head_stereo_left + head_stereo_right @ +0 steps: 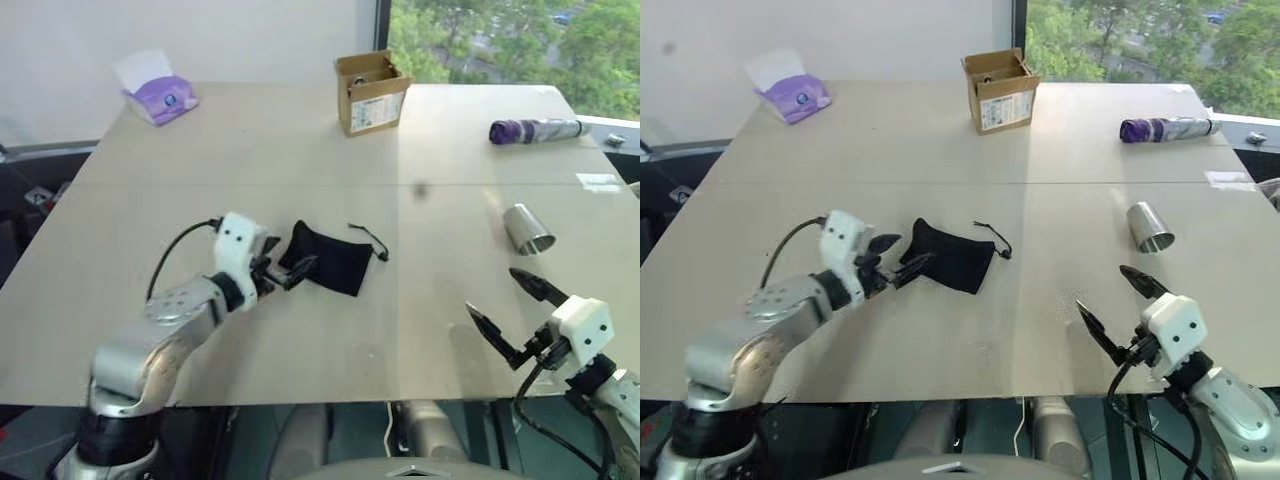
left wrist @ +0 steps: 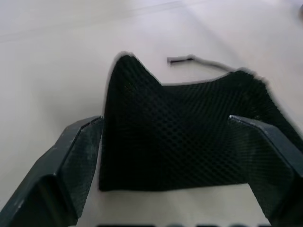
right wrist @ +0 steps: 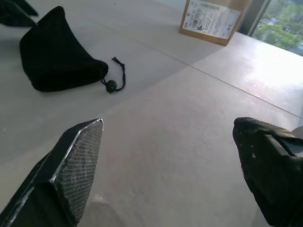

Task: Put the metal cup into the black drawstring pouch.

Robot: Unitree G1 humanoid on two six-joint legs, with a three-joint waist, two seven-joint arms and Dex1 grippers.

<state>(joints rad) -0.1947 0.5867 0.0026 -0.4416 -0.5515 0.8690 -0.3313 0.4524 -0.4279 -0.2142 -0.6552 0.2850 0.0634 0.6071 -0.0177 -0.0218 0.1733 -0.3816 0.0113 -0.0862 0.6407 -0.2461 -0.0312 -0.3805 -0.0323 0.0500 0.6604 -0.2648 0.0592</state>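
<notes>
Left gripper [image 1: 290, 272] wide open, straddling black drawstring pouch [image 1: 335, 258]; right gripper [image 1: 508, 308] open, empty; metal cup [image 1: 527, 229] at its 12 o'clock.

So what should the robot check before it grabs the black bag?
1. Left gripper open: ok.
2. Black drawstring pouch between its fingers: ok, per the left wrist view.
3. Pouch mouth open for the cup: not ok, lies flat at the cord end.
4. Metal cup free to pick up: ok, lying on its side, untouched.
5. Right gripper open and empty: ok.
6. Drawstring cord clear of the fingers: ok.
</notes>
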